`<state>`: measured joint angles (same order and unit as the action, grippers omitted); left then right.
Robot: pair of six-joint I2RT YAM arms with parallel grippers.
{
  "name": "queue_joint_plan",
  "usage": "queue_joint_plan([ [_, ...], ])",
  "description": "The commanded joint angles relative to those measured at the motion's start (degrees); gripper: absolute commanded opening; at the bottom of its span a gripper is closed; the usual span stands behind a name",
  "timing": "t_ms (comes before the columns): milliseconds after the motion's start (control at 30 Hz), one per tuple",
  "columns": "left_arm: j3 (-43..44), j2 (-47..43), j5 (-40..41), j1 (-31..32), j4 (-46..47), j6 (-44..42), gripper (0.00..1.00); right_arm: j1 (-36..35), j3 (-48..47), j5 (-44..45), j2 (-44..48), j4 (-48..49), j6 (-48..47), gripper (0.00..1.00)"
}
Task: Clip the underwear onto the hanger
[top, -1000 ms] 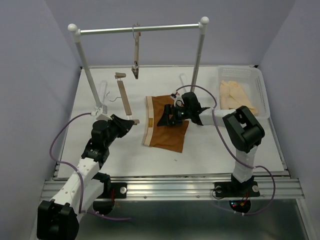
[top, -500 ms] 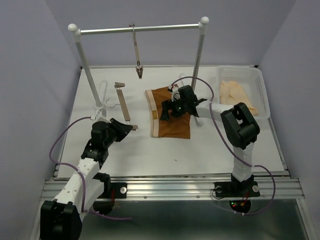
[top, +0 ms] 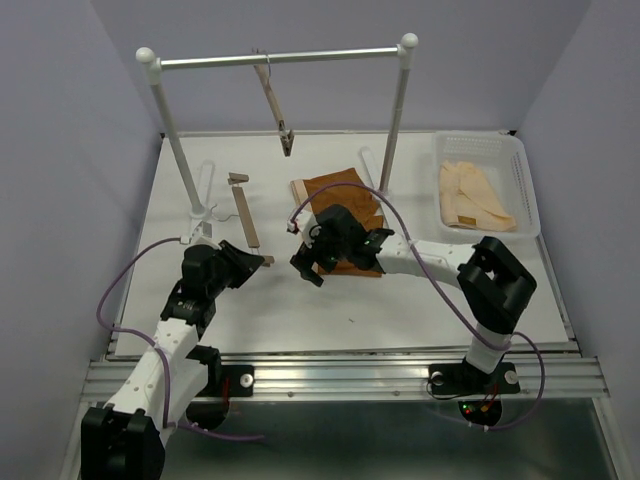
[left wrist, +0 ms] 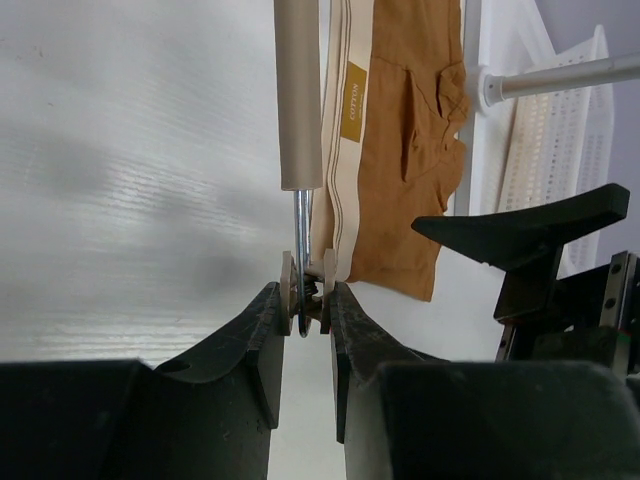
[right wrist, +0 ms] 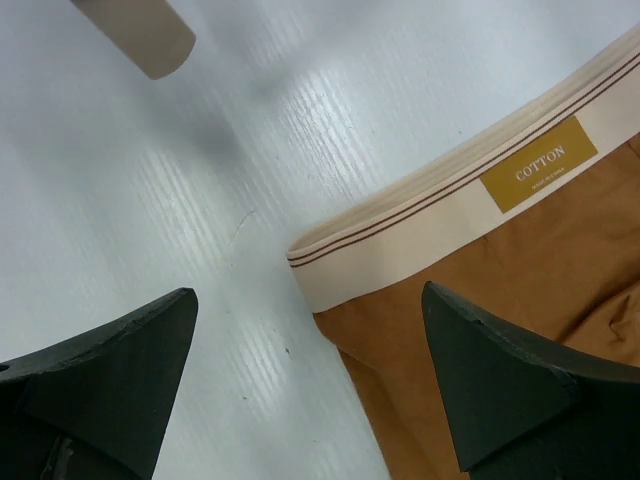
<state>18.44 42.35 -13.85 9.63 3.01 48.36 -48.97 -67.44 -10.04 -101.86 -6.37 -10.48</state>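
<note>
Underwear [top: 340,192] is counted as one piece, laid on the white table [top: 400,300] toward the back, just right of the hanger [top: 246,215] that lies there. One steel rail [top: 280,58] is carried on two white posts at the rear. Two arms are seen. The right arm is bent low and reaches leftward, with the right gripper [top: 308,265] spread wide over the near waistband corner. The left arm is stretched forward, with the left gripper [left wrist: 305,300] narrowed onto the hanger's near metal clip [left wrist: 306,285]. One white basket [top: 480,145] holding cream garments [top: 470,195] is set at the right. Two hangers are counted, the second hanger [top: 275,110] being hung from the rail. The underwear is rust-brown, edged by a cream striped waistband [right wrist: 420,215] that bears a small "COTTON" label [right wrist: 538,165].
</note>
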Motion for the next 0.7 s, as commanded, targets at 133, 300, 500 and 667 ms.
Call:
queue_joint_plan([
  [133, 1.0, -1.9, 1.2, -0.3, 0.8, -0.9, 0.0, -5.4, 1.9, 14.1, -0.3, 1.7, -9.0, 0.97],
  [300, 0.6, -1.7, 0.9, -0.4, 1.2, -0.4, 0.0, -6.0, 2.3, 12.9, -1.5, 4.3, -10.2, 0.84],
  [500, -1.0, -1.7, -0.7, -0.6, 3.1, 0.9, 0.0, -6.5, 1.8, 10.6, -4.0, 5.8, -11.2, 0.81],
  [667, -1.2, -0.9, -1.4, -0.8, 3.4, 0.4, 0.0, -6.5, 1.0, 8.5, -6.1, 8.0, -12.6, 0.75],
])
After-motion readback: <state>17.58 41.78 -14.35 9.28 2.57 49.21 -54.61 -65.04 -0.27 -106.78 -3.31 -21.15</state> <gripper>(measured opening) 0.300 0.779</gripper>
